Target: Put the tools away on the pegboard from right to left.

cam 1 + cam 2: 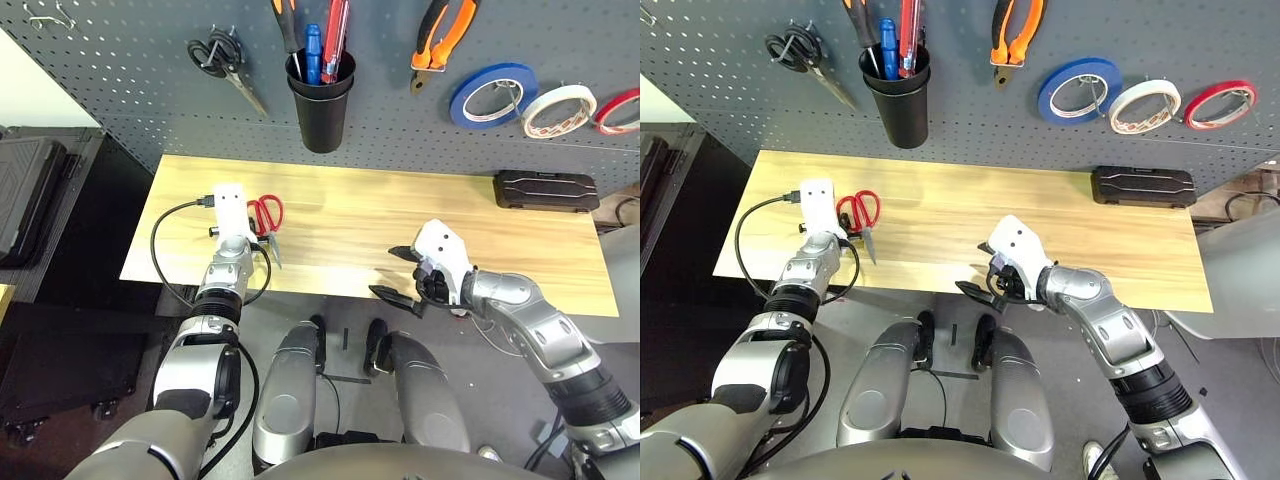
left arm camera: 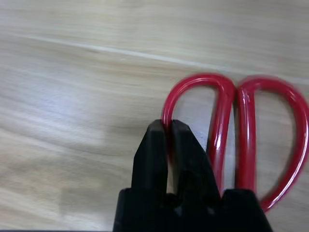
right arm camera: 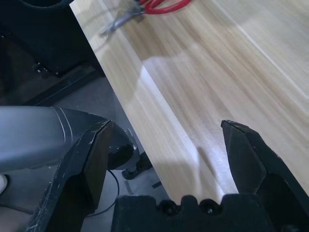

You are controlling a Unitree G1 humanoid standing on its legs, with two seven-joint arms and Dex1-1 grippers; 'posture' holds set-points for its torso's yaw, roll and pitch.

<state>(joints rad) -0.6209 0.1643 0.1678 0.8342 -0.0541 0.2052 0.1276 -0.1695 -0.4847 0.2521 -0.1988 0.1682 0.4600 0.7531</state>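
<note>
A humanoid robot faces a pale wooden surface (image 1: 400, 215) set against a dark grey pegboard (image 1: 120, 60) dotted with small holes. The red-handled scissors (image 1: 266, 218) lie flat on the surface toward its left end, handles pointing to the pegboard and blades pointing back to the robot. The left pincer (image 2: 166, 145) sits at those scissors, its two black fingers closing around the outer rim of one red handle loop, not yet pinching it; the scissors rest on the wood. The right pincer (image 3: 166, 145) hangs over the near edge of the surface, toward the middle, with its fingers spread wide apart and nothing between them. On the pegboard, a black cup (image 1: 321, 105) hangs near the centre and holds several upright tools, among them a slim screwdriver (image 1: 286, 28) with a black-and-orange handle, a blue-handled tool and a red-handled tool. To the right of the cup, orange-and-black-handled pliers (image 1: 440, 38) hang with the jaws pointing down. Further right, three tape rings hang in a row: a blue tape ring (image 1: 492, 95), then a cream-white tape ring (image 1: 558, 110), then a red tape ring (image 1: 620, 110) at the picture's edge. Left of the cup, black-handled scissors (image 1: 225, 60) hang on a hook. A flat black case (image 1: 546, 190) lies on the surface at its far right, close to the pegboard.
</note>
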